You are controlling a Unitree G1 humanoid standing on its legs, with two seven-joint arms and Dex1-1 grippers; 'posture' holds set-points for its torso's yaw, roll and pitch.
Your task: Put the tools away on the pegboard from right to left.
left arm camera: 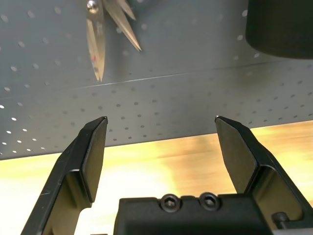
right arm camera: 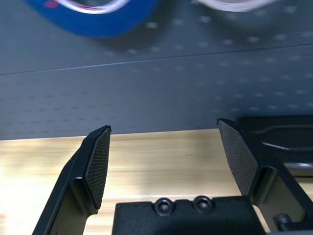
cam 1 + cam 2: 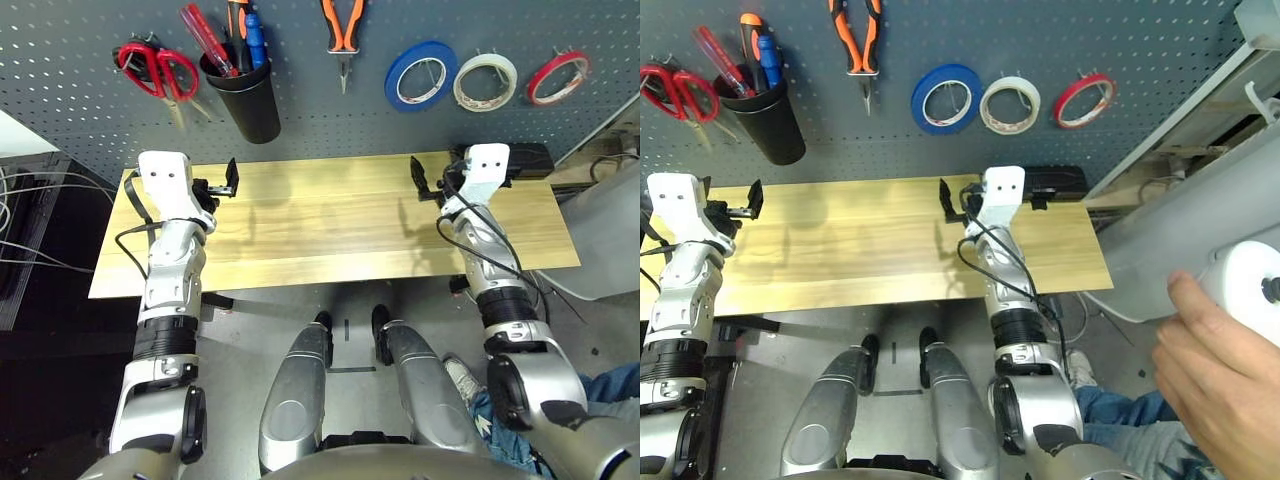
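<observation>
Ahead of my left claw (image 1: 161,127) I see a matt grey pegboard (image 3: 300,100) and bare shiny metal scissors (image 1: 100,29) blades. Under both claws the table (image 3: 330,220) looks like pale, smooth wood with a soft sheen. My right claw's (image 2: 164,129) pads (image 2: 98,161) are black and finely textured.
</observation>
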